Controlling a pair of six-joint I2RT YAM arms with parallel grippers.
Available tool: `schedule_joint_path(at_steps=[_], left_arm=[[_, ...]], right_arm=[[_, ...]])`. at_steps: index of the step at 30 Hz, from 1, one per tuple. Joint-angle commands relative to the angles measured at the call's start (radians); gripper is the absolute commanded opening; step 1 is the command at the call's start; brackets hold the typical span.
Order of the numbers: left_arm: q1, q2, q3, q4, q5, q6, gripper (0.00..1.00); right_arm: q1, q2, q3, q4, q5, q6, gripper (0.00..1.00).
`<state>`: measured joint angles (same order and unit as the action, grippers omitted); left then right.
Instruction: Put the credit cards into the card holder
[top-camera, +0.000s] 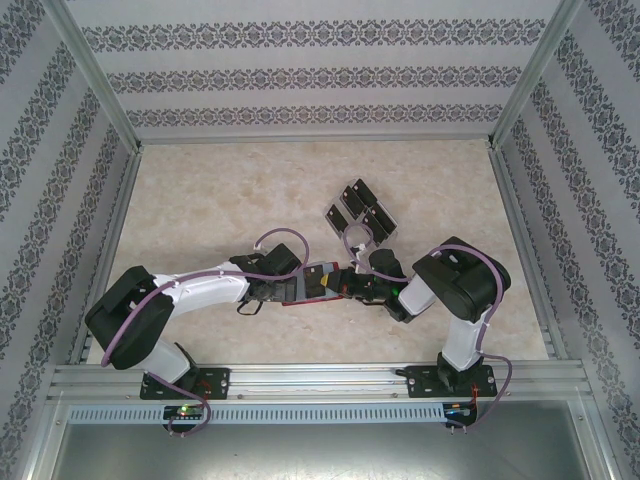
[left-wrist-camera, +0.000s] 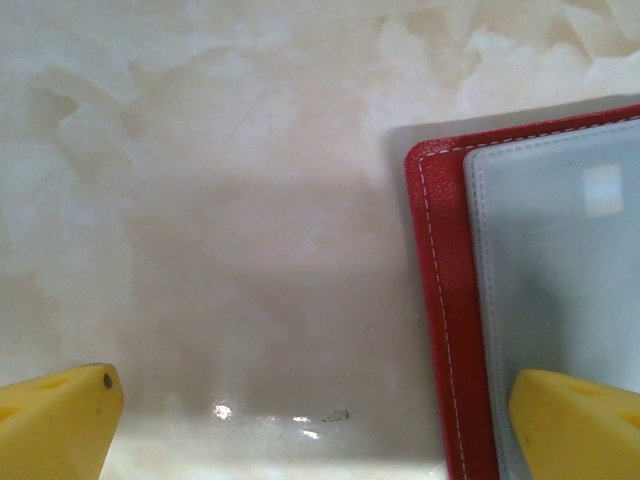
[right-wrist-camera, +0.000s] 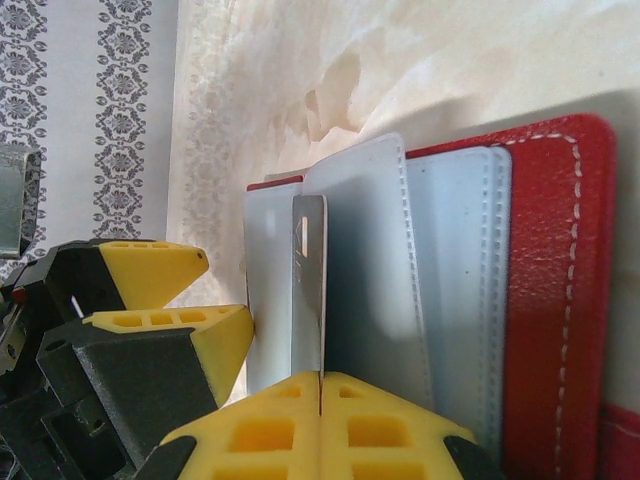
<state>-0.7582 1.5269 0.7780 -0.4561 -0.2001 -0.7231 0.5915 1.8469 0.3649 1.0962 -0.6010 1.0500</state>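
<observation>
The card holder (right-wrist-camera: 560, 300) lies opened out on the table (top-camera: 200, 200) between the two arms, its grey-blue pockets facing up inside the red stitched border; one credit card (right-wrist-camera: 309, 280) stands on edge over those pockets, a thin grey sliver from the right wrist, its far end at the mouth of a pocket whose flap bulges up beside it, though how deep it sits I cannot tell; the likeliest trouble, as I judge it, is the card's leading edge catching on the pocket lip or sliding under the wrong flap, so that a further push bows the thin card, twists it out of the pinch, or shoves the whole holder along the table if it is not pinned firmly; the right gripper (right-wrist-camera: 320, 380) is pressed together on the near end of that card, pads flat against its two faces, with the holder directly ahead of its fingertips; the left gripper (left-wrist-camera: 315, 385) is spread wide at the holder's other end, one finger (left-wrist-camera: 575, 420) over the pale lining just inside the red edge, the other over bare table, contact unclear; the remaining credit cards (top-camera: 360, 212) lie clustered farther back, just beyond the right arm's wrist
</observation>
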Motion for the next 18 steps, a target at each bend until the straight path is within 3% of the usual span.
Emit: schedule_joint_path(at_steps=[1,18], left_arm=[[-0.008,-0.004,-0.026,-0.033,-0.016,-0.009,1.00],[-0.008,-0.001,-0.024,-0.032,-0.016,-0.008,1.00]], right_arm=[[0.002,0.021,0.009,-0.019,0.000,0.001,0.00],[-0.011,0.036,0.028,-0.067,-0.041,-0.012,0.00]])
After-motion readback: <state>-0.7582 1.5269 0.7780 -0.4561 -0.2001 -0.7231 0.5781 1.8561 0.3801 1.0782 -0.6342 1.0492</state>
